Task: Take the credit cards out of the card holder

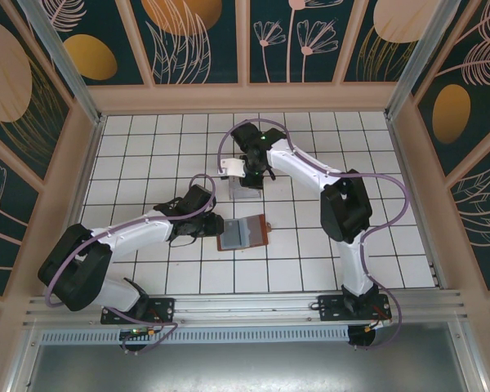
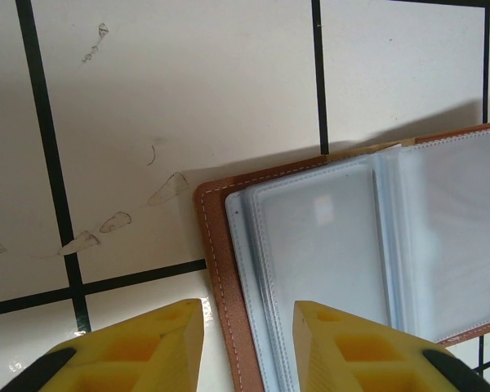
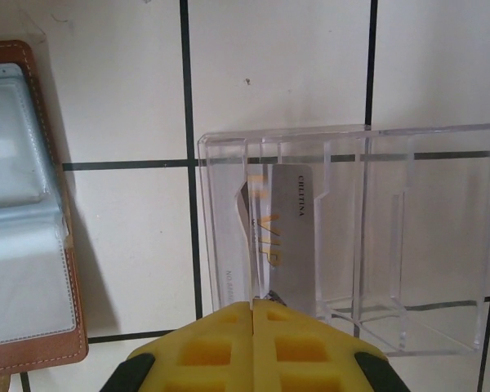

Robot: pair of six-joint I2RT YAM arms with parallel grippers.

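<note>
The brown leather card holder (image 1: 242, 233) lies open on the tiles, its grey-blue clear sleeves (image 2: 351, 245) facing up. No card shows in the sleeves. My left gripper (image 2: 249, 343) is open at the holder's left edge, one yellow finger over the tile and the other over the sleeves. My right gripper (image 3: 252, 309) is shut on a pale credit card (image 3: 292, 237) with gold "VIP" lettering, which stands in the clear acrylic stand (image 3: 392, 237). In the top view that gripper (image 1: 253, 173) hangs over the stand (image 1: 247, 191). The open holder (image 3: 24, 245) lies to the left in the right wrist view.
The white tiled floor (image 1: 376, 163) is boxed in by wooden walls (image 1: 245, 98). The acrylic stand sits about one tile behind the card holder. Both arms reach toward the middle, and open tiles lie to the right and far left.
</note>
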